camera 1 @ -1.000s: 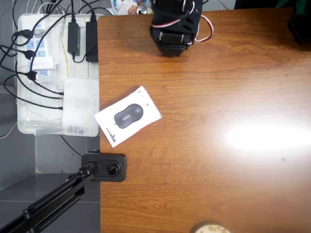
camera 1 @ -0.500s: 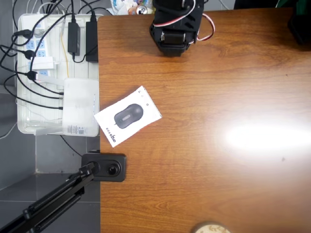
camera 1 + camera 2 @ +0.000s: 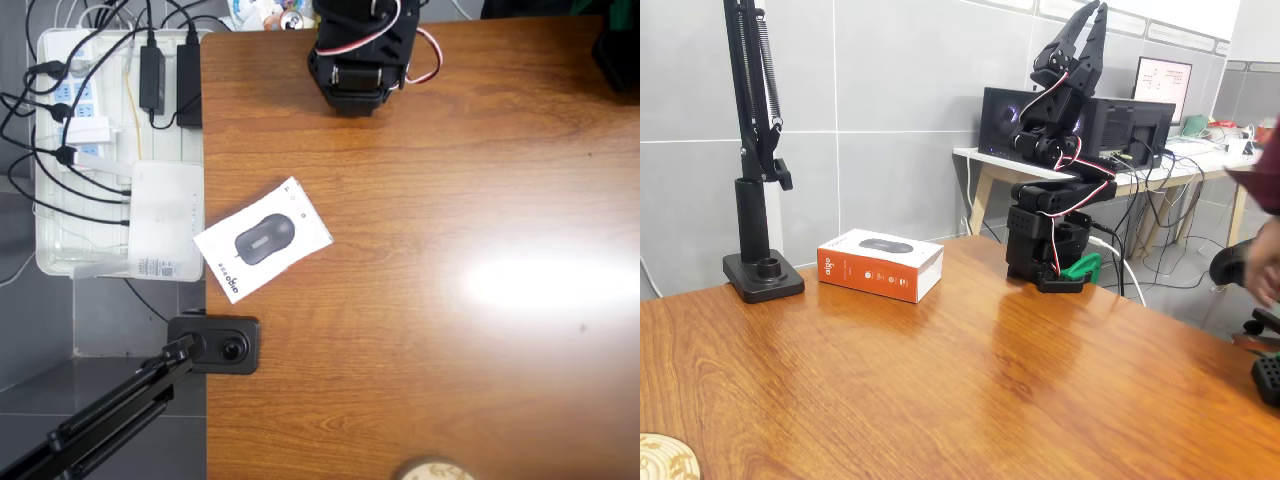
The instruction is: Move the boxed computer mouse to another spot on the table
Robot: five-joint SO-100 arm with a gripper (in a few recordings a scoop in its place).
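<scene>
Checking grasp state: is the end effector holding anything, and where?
Nothing. The end effector points upward, empty; the flat white-and-orange mouse box lies untouched on the brown wood-grain table.

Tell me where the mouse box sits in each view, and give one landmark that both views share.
Overhead view: the mouse box lies tilted near the table's left edge, left of centre.
Fixed view: the mouse box lies flat at the table's far side, left of centre, orange side facing the camera.
Shared landmark: the black stand base next to the box.
</scene>
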